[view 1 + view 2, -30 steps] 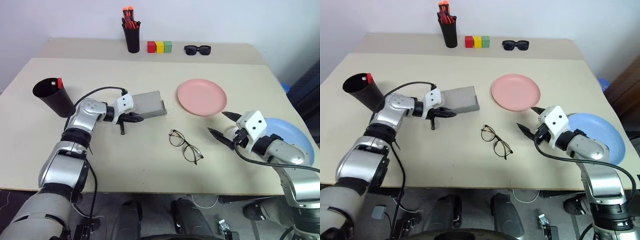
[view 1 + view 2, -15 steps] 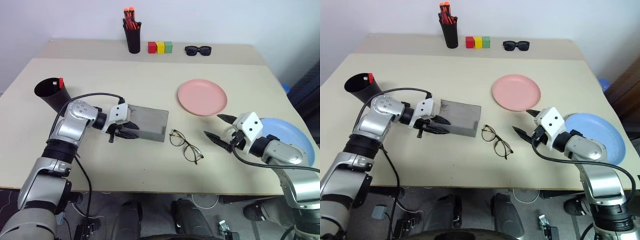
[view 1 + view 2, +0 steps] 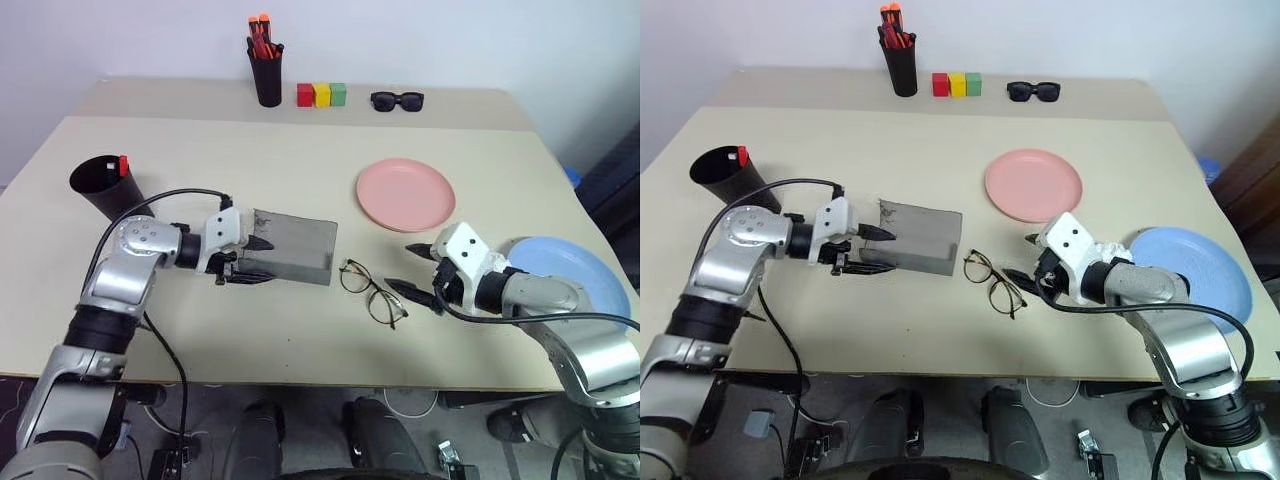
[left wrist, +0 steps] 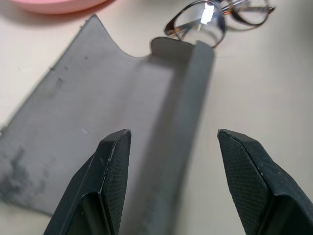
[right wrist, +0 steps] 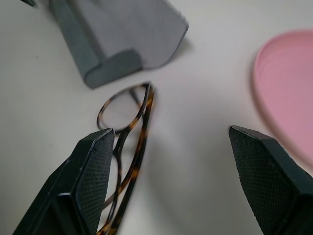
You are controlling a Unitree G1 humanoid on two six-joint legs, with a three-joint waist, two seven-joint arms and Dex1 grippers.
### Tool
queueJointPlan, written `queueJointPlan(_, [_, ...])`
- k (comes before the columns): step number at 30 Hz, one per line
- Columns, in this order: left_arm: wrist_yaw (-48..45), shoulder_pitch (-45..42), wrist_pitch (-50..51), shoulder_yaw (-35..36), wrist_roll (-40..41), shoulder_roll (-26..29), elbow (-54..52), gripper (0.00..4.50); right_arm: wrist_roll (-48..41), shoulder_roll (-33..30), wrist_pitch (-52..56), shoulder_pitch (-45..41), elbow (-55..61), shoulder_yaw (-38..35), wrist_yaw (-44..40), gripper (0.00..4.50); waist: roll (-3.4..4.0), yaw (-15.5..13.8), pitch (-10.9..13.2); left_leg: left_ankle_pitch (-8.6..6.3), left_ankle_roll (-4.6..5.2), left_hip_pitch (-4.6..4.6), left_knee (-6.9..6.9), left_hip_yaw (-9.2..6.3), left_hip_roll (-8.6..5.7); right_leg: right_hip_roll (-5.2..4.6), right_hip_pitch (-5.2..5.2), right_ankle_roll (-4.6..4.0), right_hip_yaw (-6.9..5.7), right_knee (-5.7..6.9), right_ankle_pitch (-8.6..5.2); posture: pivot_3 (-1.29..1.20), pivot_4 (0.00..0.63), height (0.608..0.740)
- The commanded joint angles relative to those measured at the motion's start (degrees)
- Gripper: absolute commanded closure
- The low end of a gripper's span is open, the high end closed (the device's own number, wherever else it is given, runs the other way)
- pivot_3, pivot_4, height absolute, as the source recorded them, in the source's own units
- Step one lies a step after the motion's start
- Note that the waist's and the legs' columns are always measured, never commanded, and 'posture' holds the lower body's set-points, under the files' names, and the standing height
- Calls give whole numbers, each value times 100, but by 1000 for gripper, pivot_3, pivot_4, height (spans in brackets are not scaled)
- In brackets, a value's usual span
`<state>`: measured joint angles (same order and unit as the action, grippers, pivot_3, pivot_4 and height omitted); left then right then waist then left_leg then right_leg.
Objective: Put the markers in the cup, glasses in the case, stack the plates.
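Both end effectors gape empty: left (image 3: 250, 262) at the grey case (image 3: 290, 247), right (image 3: 411, 270) beside thin wire-frame glasses (image 3: 370, 290).

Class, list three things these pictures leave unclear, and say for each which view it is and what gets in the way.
1. Inside of the black cup: head views; its wall hides all but one red cap.
2. Number of markers in the pen holder: head views; too small and bunched.
3. Glasses: right wrist view; partly hidden by the left finger, cut off by the bottom edge.
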<state>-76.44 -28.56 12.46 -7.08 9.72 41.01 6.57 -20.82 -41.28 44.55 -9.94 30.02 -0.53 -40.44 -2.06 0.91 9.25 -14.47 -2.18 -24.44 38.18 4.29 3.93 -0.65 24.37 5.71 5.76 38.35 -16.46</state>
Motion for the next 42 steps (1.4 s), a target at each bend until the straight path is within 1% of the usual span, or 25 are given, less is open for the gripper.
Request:
queueJointPlan(1, [193, 267, 361, 113, 172, 126, -628, 1627, -63, -47, 38, -36, 316, 44, 23, 720, 0, -15, 0, 0, 0, 0, 1, 0, 0, 0, 0, -1, 0, 0, 0, 0, 150, 725])
queueJointPlan(5, [304, 557, 873, 143, 467, 214, -1178, 1627, -16, -110, 159, -37, 302, 161, 58, 720, 0, -8, 0, 0, 0, 1, 2, 1, -1, 0, -2, -1, 0, -1, -1, 0, 150, 725])
queueJointPlan(11, [473, 932, 838, 213, 526, 377, -1582, 1627, -136, 162, 1010, -388, 404, 376, 489, 720, 0, 13, -1, 0, 0, 2, 1, 0, 0, 1, -1, -2, 0, 0, -1, 0, 150, 725])
queueJointPlan(14, [680, 1088, 692, 451, 589, 410, -1722, 1627, -72, 369, 1465, -590, 443, 608, 822, 720, 2, 22, -1, 0, 0, 4, -1, 0, 2, 2, 1, -3, 0, 0, -2, 0, 150, 725])
queueJointPlan(19, [844, 1269, 819, 898, 963, 478, -2109, 1627, -63, 588, 1867, -777, 490, 752, 1145, 720, 1, 3, -1, 0, 0, 0, 0, 3, 0, -3, 3, -6, 1, -2, -3, 0, 150, 725])
queueJointPlan(22, [893, 1388, 891, 1044, 1119, 535, -2292, 1627, -78, 651, 2004, -833, 512, 796, 1261, 720, 1, 0, -1, 0, 0, 1, 0, 3, 0, -2, 3, -7, 1, -2, -4, 0, 150, 725])
queueJointPlan(24, [935, 1661, 904, 1176, 1227, 591, -2563, 1627, -86, 715, 2124, -851, 538, 825, 1357, 720, 2, 19, -1, 0, 0, 0, 0, 3, 0, -2, 3, -7, 1, -2, -4, 0, 150, 725])
queueJointPlan(27, [1061, 2166, 859, 1297, 1339, 579, -2970, 1627, 0, 610, 2224, -839, 555, 983, 1429, 720, 2, 37, -1, -2, 3, 1, -2, 6, 2, -3, 5, -6, 3, -2, -3, 0, 150, 725])
queueJointPlan(29, [1168, 2330, 937, 1333, 1443, 555, -3124, 1627, 27, 549, 2219, -820, 559, 1015, 1437, 720, 2, 28, -1, -2, 3, 2, -4, 5, 2, -3, 5, -9, 2, -2, -5, 0, 150, 725])
queueJointPlan(32, [1420, 2454, 989, 1293, 1441, 490, -3217, 1559, 17, 508, 2248, -845, 520, 1011, 1417, 1575, 1, -3, -2, -1, 2, 2, 0, 4, 1, -3, 3, -22, 2, -3, -12, 0, 150, 725])
queueJointPlan(35, [1666, 2505, 1055, 1232, 1454, 394, -3256, 1559, 19, 490, 2234, -871, 475, 1034, 1404, 3057, 1, 7, -2, -1, 2, 2, 1, 6, 0, -5, 2, -22, 4, -5, -12, 0, 150, 725])
queueJointPlan(36, [1718, 2514, 1077, 1224, 1469, 378, -3268, 1559, 17, 486, 2230, -874, 470, 1035, 1403, 3638, 1, 13, -2, -1, 2, 2, 1, 6, 0, -4, 2, -22, 4, -5, -12, 0, 150, 725])
queueJointPlan(38, [1846, 2598, 1105, 1234, 1484, 314, -3304, 1559, -1, 489, 2248, -891, 472, 1031, 1404, 4456, 0, 29, -4, -2, 2, 3, 0, 5, 1, -3, 2, -21, 4, -5, -11, 0, 150, 725])
queueJointPlan(42, [2038, 2803, 1138, 1299, 1543, 263, -3384, 1559, 12, 418, 2257, -929, 517, 1067, 1391, 4456, 0, 26, -4, -2, 3, 4, -1, 5, 2, -3, 3, -21, 4, -5, -11, 0, 150, 725])
